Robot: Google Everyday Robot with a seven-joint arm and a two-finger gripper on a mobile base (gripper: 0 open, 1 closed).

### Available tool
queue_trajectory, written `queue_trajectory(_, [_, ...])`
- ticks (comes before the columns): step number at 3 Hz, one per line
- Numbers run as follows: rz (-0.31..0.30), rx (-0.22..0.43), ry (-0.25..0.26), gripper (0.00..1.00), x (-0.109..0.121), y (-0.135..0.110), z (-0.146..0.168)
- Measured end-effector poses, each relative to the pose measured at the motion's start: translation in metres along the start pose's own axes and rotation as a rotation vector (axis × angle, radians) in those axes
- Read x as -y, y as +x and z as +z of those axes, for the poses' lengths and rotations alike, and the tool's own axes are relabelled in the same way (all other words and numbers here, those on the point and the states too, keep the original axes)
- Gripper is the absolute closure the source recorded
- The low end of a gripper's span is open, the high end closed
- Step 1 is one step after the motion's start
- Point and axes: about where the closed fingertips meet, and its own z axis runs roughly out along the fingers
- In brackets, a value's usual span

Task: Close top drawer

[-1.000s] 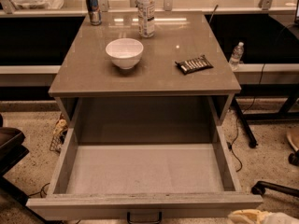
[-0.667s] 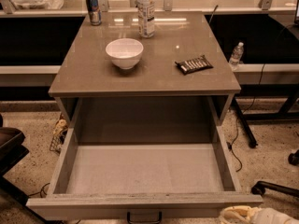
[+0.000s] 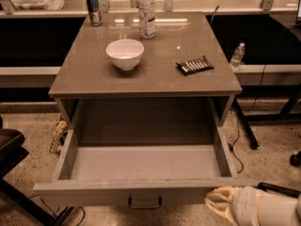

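The worktop [image 3: 155, 79] fills the upper middle. Below it the top drawer [image 3: 131, 188] stands pulled far out, pale grey inside, its front low in view with the dark handle [image 3: 145, 202] at centre. The claw [image 3: 221, 200] comes in at the bottom right, its pale tip just beside the right end of the drawer front. It is shut. On the worktop are a white bowl [image 3: 125, 53], a bottle [image 3: 146, 13], a can [image 3: 94, 8] and a dark snack bar [image 3: 194, 65].

Cream-tipped white pincer [image 3: 220, 200], lower right
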Motion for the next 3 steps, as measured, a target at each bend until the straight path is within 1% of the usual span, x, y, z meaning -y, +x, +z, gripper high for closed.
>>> queue_trajectory(1, [-0.020,0.011,-0.016,1.00,0.014,-0.009,0.020])
queue_trajectory(3, [-0.004,0.045,-0.059,1.00,0.050,-0.015,0.081])
